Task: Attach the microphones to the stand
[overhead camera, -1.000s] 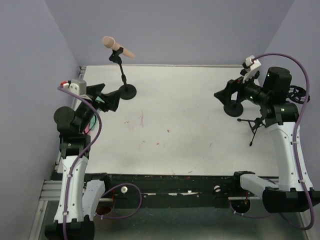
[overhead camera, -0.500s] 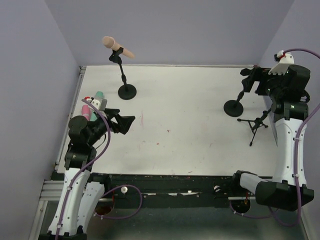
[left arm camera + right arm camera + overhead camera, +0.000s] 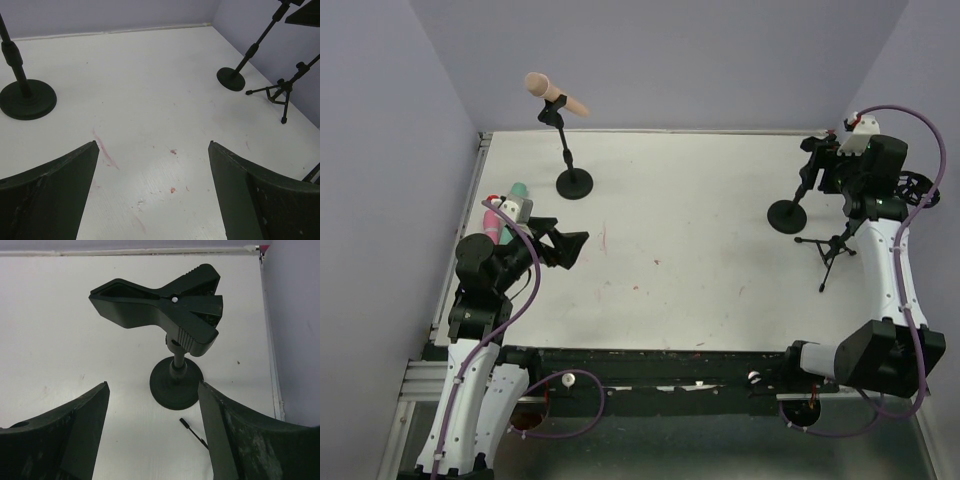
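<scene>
The peach-tan plastic microphone (image 3: 548,90) sits tilted in the clip of the black round-based stand (image 3: 570,165) at the far left of the white table (image 3: 700,260). The pink plastic microphone (image 3: 492,220) and the mint green plastic microphone (image 3: 518,189) lie side by side at the table's left edge, partly hidden behind the left arm. The left gripper (image 3: 152,145) hovers over bare table with its fingers spread wide, holding nothing. The right gripper (image 3: 152,386) is likewise spread and empty, just above the black clamp clip (image 3: 162,302) of a second round-based stand (image 3: 788,213). A small black tripod stand (image 3: 830,252) is near that second stand
</scene>
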You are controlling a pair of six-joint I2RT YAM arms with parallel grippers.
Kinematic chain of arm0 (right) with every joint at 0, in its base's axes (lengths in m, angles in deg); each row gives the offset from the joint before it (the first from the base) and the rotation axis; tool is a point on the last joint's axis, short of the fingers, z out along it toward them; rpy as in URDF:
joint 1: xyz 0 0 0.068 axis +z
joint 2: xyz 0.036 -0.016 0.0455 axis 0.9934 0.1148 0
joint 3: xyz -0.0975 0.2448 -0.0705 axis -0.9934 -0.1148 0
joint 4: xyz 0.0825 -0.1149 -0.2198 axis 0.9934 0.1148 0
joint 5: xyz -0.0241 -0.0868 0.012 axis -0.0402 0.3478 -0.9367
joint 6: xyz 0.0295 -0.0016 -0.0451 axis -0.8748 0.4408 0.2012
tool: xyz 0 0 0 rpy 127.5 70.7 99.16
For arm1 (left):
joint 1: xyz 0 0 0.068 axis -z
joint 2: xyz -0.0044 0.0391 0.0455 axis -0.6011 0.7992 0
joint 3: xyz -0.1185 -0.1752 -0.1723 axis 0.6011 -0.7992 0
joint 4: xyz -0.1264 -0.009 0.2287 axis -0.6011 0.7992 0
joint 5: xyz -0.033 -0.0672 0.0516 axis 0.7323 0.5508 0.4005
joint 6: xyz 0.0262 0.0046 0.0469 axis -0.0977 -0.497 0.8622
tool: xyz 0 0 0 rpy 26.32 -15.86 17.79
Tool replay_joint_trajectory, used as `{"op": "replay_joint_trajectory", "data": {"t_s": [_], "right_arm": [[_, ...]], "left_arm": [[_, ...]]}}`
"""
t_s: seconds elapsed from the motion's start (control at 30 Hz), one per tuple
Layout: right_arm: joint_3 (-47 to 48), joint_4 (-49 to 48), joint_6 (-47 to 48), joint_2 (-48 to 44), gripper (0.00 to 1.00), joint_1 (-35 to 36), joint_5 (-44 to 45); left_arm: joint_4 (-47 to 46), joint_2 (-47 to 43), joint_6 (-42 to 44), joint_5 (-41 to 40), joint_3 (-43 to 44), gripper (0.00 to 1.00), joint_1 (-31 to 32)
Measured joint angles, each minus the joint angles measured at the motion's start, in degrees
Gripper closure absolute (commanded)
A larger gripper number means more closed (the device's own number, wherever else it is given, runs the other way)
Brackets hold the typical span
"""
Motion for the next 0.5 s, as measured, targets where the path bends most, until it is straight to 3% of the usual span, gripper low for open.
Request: {"op": "replay_joint_trajectory", "data": {"t_s": [0.5], "right_arm": [[-12.0,-22.4,0.2,1.9,0.31,0.0,1.9]], "left_arm": [[0.0,0.4,0.0,0.0,0.0,0.02,0.1]]}}
